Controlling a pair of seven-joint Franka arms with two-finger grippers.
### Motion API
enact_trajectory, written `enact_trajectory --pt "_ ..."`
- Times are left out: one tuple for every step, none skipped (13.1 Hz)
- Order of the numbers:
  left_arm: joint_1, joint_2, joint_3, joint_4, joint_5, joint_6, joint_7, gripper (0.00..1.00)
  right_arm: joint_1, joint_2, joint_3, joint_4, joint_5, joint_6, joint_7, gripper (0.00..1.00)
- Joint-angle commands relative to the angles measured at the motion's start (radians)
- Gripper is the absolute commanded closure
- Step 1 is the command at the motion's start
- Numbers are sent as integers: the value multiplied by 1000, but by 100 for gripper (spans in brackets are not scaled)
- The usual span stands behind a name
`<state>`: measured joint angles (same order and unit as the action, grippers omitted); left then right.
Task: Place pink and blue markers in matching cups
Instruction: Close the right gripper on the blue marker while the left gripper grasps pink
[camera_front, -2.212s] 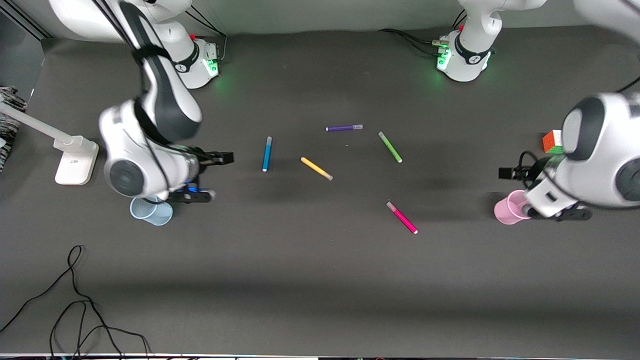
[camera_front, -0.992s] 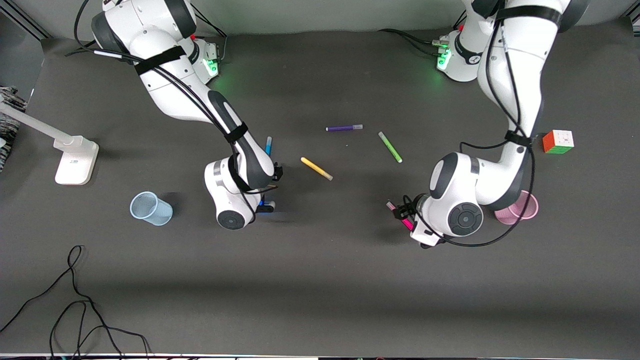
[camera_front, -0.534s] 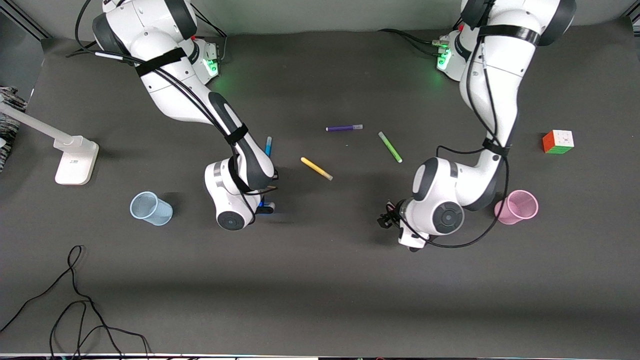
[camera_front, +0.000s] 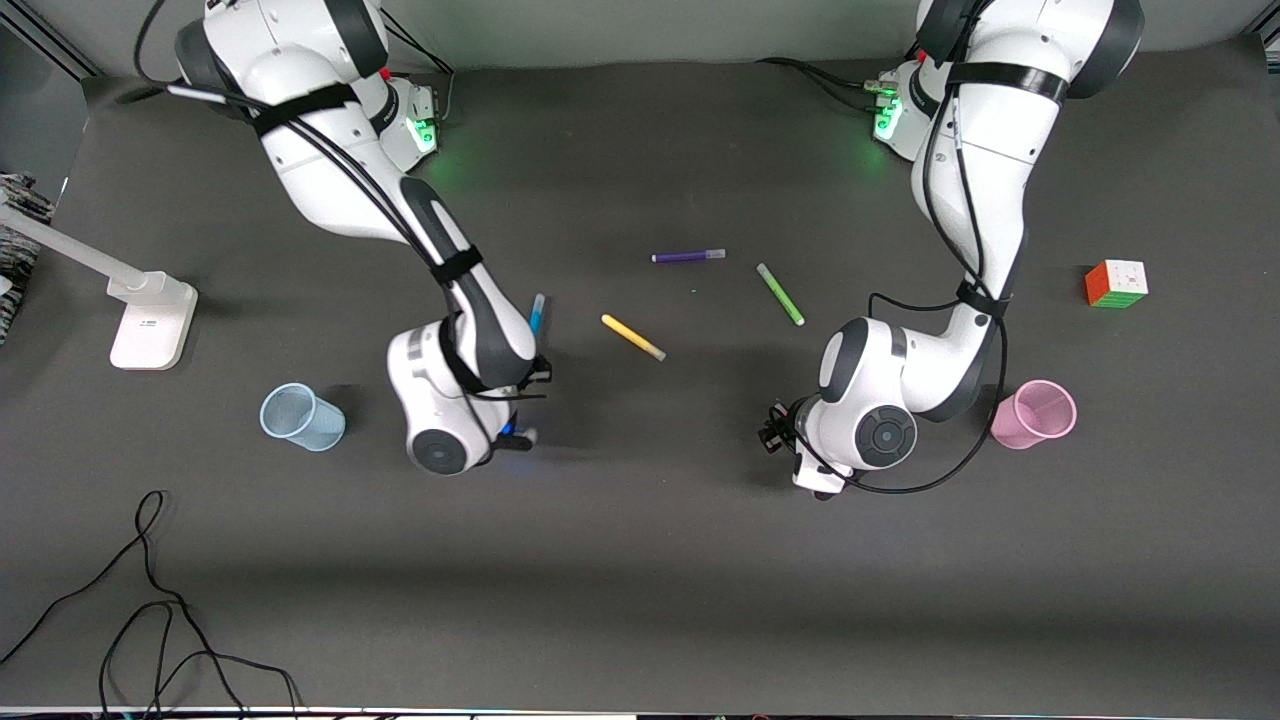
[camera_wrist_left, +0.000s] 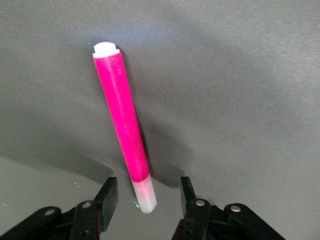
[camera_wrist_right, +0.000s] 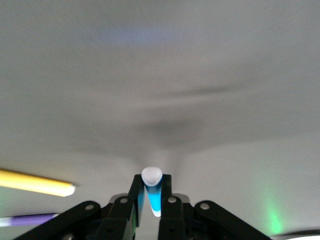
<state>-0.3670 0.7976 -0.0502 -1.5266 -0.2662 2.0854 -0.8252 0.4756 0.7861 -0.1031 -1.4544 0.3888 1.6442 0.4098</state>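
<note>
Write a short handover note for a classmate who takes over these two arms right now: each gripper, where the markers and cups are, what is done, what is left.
Right gripper: shut on the blue marker, low over the table between the blue cup and the yellow marker.
Left gripper: open, fingers either side of the pale end of the pink marker, which lies flat on the table; not gripped yet.
Pink cup: upright at the left arm's end of the table. Blue cup at the right arm's end.
Done: blue marker gripped.
Left: grip the pink marker, carry each marker to its matching cup, drop it in.
</note>
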Motion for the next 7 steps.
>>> enact_trajectory --pt "-9 -9 9 -23 4 15 -3 77 38 -155 -59 -17 -127 -5 107 100" --pt "-6 -12 9 -21 4 7 1 100 46 -194 -85 -14 -222 14 148 100" --pt "-3 -17 9 -21 4 1 0 100 43 -232 -116 -17 -238 32 147 100" --pt "-1 -17 9 -21 4 -2 3 100 44 -263 -160 -21 -251 37 133 100" --pt "0 -20 10 -18 4 -14 4 100 47 -287 -202 -23 -267 39 97 100" --pt "5 -28 10 -12 4 -31 12 100 49 -315 -234 -23 -286 54 81 100" --pt "8 -47 18 -4 4 -69 20 100 49 -347 -271 -32 -288 87 77 100"
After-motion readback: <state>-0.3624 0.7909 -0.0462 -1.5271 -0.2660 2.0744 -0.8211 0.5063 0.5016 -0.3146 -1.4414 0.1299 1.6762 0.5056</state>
